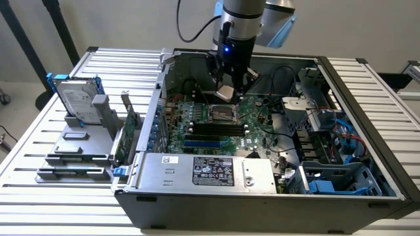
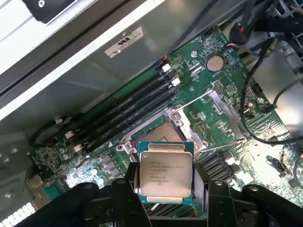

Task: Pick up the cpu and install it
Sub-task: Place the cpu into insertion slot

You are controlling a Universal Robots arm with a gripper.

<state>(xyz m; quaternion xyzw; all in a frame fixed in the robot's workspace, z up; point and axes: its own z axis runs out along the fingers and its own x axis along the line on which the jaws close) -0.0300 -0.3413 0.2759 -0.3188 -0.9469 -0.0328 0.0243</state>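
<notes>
A: Step?
B: Install, carry phase. The pick is done: gripper (image 2: 165, 190) clamped on the cpu (image 2: 164, 171) by 2 opposite edges, silver lid facing the wrist camera.
A: Where's the chip?
B: In the air inside the case (image 1: 262, 211), over the motherboard (image 2: 258, 156), apart from the socket (image 2: 156, 135). In the exterior view the socket is near, at 6 o'clock from the chip. The memory slots (image 1: 213, 129) are at 6 o'clock beyond that.
A: Socket ready?
B: Looks open. Retention frame (image 2: 222, 106) is swung up, and the seat is bare as far as I can tell.
A: Chip level?
B: Looks tilted in the exterior view, not flat to the board.
A: What does seating call for?
B: My read: level it, square its 4 edges with the socket, centre it, come down slowly, and release only once it rests flat. A skewed drop is the risk.
A: Anything else?
B: Hard drive (image 1: 78, 101) at 9 o'clock of the case, well apart.
</notes>
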